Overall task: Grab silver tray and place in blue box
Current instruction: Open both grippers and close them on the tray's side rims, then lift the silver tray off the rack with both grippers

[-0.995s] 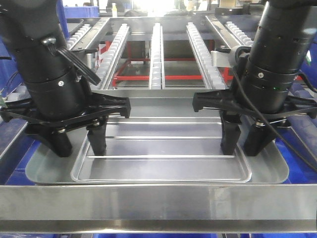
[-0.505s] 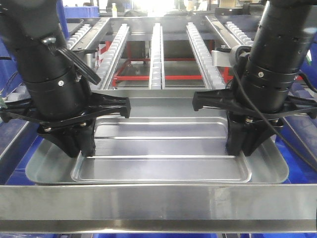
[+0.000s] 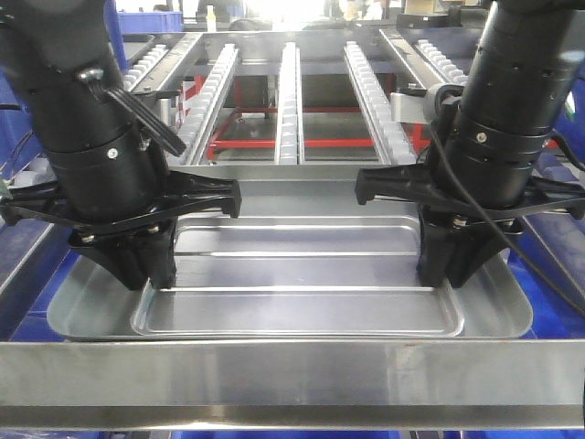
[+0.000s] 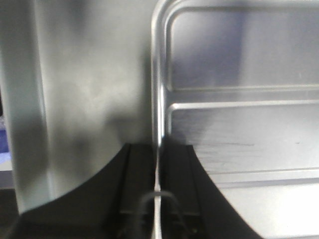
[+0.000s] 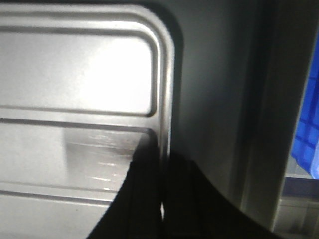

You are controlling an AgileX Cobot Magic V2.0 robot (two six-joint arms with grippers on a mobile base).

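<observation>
The silver tray (image 3: 302, 315) is clamped within the left tool (image 3: 151, 274) and right tool (image 3: 448, 273); slippage is risked by uneven lifting.

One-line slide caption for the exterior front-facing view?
Left claw and right claw pinch the inner ridge at opposite ends of a large shiny rectangular metal tray.

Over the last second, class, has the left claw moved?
Yes. Against the fixed roller rails, the left claw closed: both fingers swung together onto the tray panel's left edge.
</observation>
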